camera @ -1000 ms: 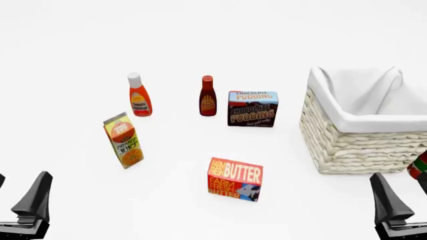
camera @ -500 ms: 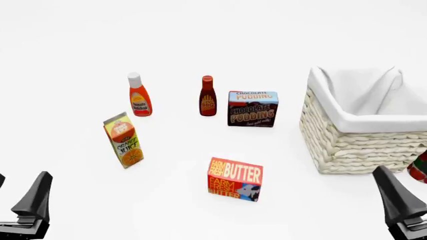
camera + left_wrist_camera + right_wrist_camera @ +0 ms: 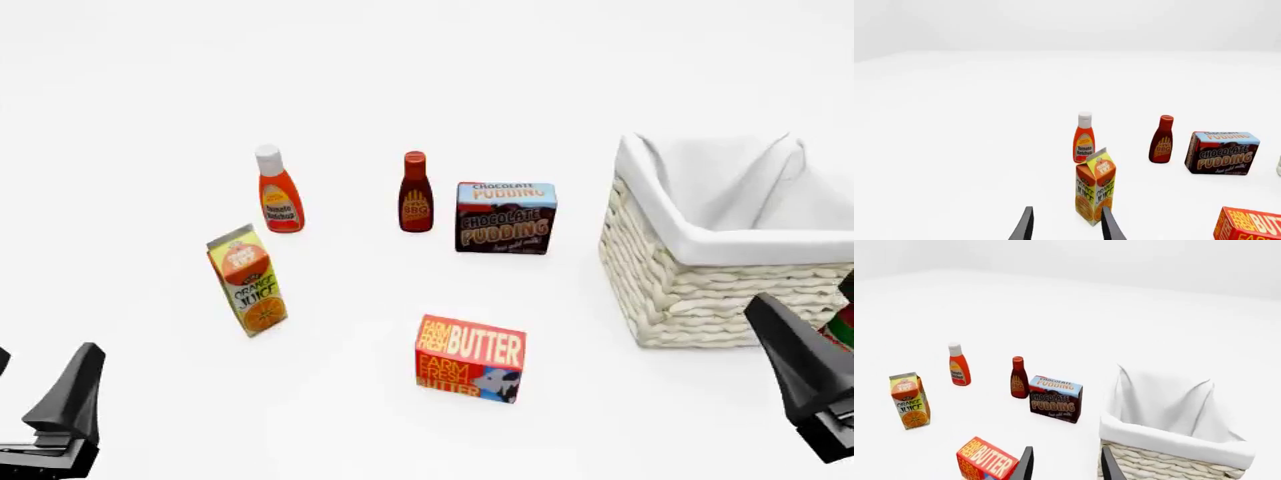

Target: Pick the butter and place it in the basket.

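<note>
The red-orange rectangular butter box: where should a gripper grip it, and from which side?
Probably from above, jaws closing across the thin depth of the red-orange rectangular butter box, on its front and back faces. It stands upright on a long edge, apart from everything else. The right gripper, open, is nearer the cream wicker basket.

Super bright and flat everywhere – the white table (image 3: 400,60) is nearly blown out, and it blends into the background in the front view. Soft, diffuse light, so shadows are barely there. Everything's sharp edge to edge – no blur, no glare, no visible lens distortion.
</note>
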Tool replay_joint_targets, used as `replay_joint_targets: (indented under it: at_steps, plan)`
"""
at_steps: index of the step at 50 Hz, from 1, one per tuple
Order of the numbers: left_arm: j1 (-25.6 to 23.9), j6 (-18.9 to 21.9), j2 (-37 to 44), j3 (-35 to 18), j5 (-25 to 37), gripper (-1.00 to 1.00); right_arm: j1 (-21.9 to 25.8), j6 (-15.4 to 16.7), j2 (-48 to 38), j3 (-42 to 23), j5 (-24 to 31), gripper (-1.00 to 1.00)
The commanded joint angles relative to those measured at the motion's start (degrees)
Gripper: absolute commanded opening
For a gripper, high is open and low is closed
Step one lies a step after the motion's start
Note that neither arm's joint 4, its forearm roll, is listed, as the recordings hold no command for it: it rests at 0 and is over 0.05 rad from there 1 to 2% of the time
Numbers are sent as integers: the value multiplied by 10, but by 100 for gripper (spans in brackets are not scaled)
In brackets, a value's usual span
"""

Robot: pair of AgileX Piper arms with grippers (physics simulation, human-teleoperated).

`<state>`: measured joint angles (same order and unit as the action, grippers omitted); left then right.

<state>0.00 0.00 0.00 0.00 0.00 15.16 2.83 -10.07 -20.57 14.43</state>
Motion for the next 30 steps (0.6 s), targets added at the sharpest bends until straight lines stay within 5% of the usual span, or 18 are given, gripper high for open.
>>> replay_joint_targets:
  at_steps: [1,30]
  plan:
    - [0,0,0,0,0,100,31,22,-47,-50,15,100]
    - [0,0,0,0,0,100,115,90,-175,-140,42,100]
